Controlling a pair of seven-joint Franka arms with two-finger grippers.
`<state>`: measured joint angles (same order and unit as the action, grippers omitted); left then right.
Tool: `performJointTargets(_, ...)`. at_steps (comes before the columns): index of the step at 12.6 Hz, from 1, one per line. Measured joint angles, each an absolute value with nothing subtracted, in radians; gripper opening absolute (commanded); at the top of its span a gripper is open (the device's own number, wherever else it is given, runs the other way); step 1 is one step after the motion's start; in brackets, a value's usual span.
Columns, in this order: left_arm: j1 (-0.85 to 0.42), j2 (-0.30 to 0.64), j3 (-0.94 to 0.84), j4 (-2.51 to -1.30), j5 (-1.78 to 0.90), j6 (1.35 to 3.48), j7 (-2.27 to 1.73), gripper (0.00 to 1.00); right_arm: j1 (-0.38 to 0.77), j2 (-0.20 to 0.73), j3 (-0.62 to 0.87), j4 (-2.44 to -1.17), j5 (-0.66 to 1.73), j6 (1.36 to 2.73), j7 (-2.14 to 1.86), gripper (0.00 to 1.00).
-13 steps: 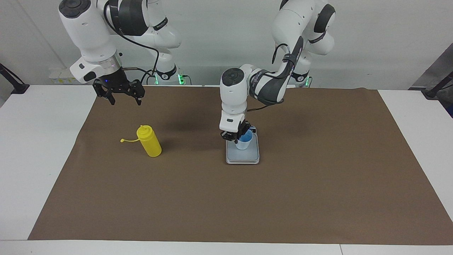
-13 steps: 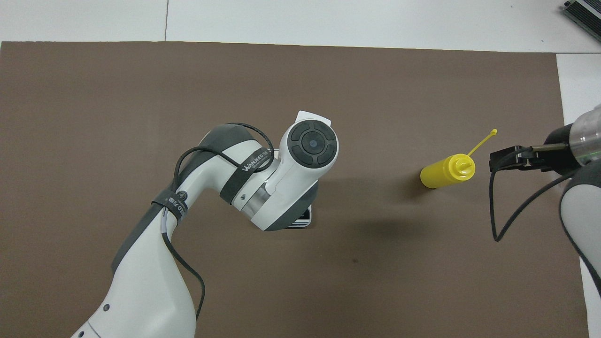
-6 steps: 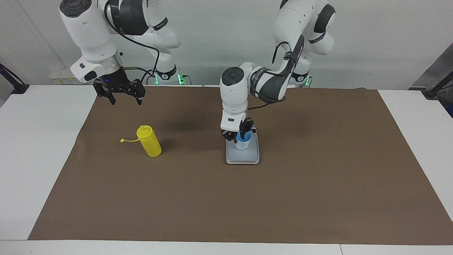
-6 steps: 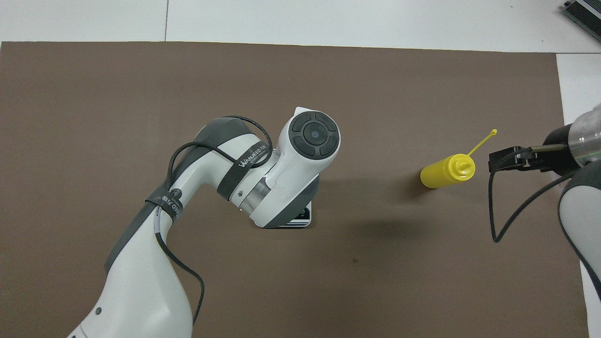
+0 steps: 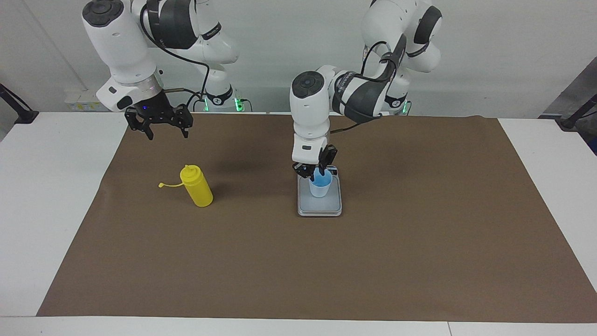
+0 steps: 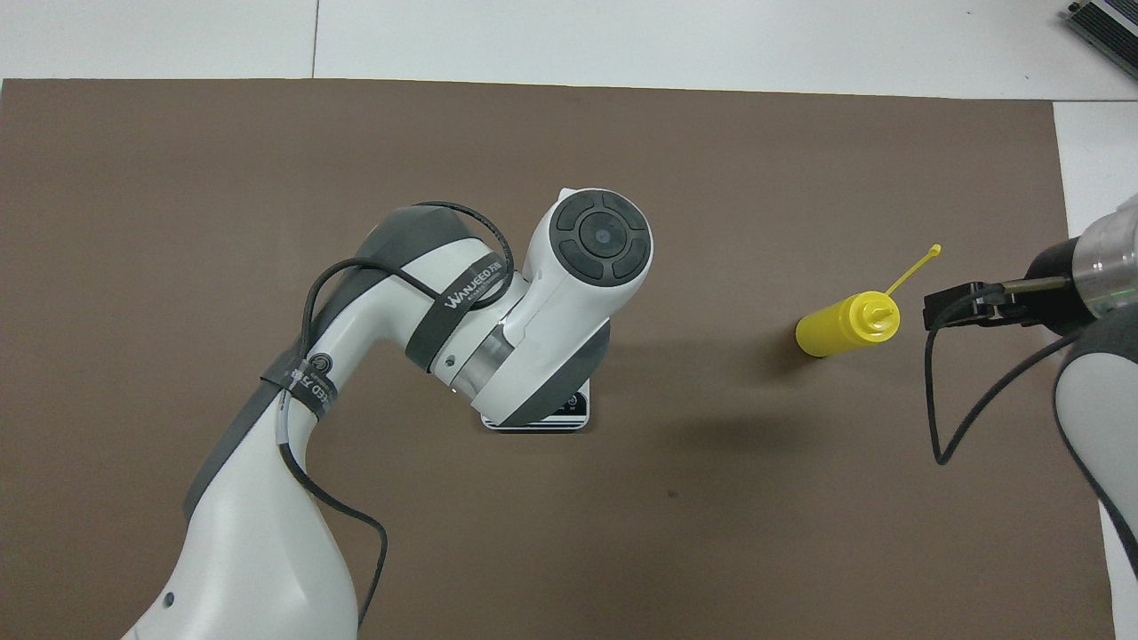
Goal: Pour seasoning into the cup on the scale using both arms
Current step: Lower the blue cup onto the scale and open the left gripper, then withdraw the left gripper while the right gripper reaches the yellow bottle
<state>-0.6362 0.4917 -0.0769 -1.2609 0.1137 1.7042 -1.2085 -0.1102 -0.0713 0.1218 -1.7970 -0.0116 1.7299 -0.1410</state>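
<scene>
facing view: the brown mat [image 5: 419,242] covers most of the white table [image 5: 42,186], and its half toward the left arm's end lies bare. one scale [image 5: 320,205] sits mid-mat with one light-blue cup [image 5: 320,185] upright on its plate. the left gripper [image 5: 315,171] hangs just over the cup's rim, fingers parted and one tip dipping at the rim; it has let go and grips nothing. one yellow seasoning bottle [image 5: 197,186] stands toward the right arm's end, well apart from the scale, its cap strap pointing to the mat's edge. the right gripper [image 5: 158,122] hovers spread wide and unladen over the mat's edge nearest the robots, nothing between it and the bottle.

overhead view: the left arm [image 6: 498,338] covers the cup and most of the scale [image 6: 569,416]; only the display end shows. the seasoning bottle [image 6: 840,324] stands beside the right gripper [image 6: 944,307], just apart from it. two arms, one bottle.
</scene>
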Motion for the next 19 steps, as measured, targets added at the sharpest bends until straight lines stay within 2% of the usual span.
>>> performJointTargets(2, -0.594, 0.473, -0.075, -1.217, 0.104, 1.655, -1.178, 0.38, -0.123, -0.087, 0.12, -1.847, -0.007, 1.793, -0.286, 1.0)
performJointTargets(7, -0.43, 0.436, -0.072, -1.205, 0.051, 1.558, -0.84, 0.38, -0.239, -0.145, 0.116, -2.016, 0.173, 1.952, -0.697, 1.0)
performJointTargets(12, -0.273, 0.427, -0.069, -1.197, 0.048, 1.494, -0.478, 0.37, -0.354, -0.152, 0.114, -2.153, 0.487, 2.055, -1.159, 1.0)
performJointTargets(15, -0.194, 0.423, -0.068, -1.197, 0.047, 1.48, -0.305, 0.37, -0.427, -0.127, 0.112, -2.215, 0.698, 2.056, -1.451, 1.0)
performJointTargets(19, -0.158, 0.422, -0.064, -1.196, 0.047, 1.475, -0.201, 0.36, -0.439, -0.038, 0.112, -2.248, 0.887, 2.061, -1.724, 1.0)
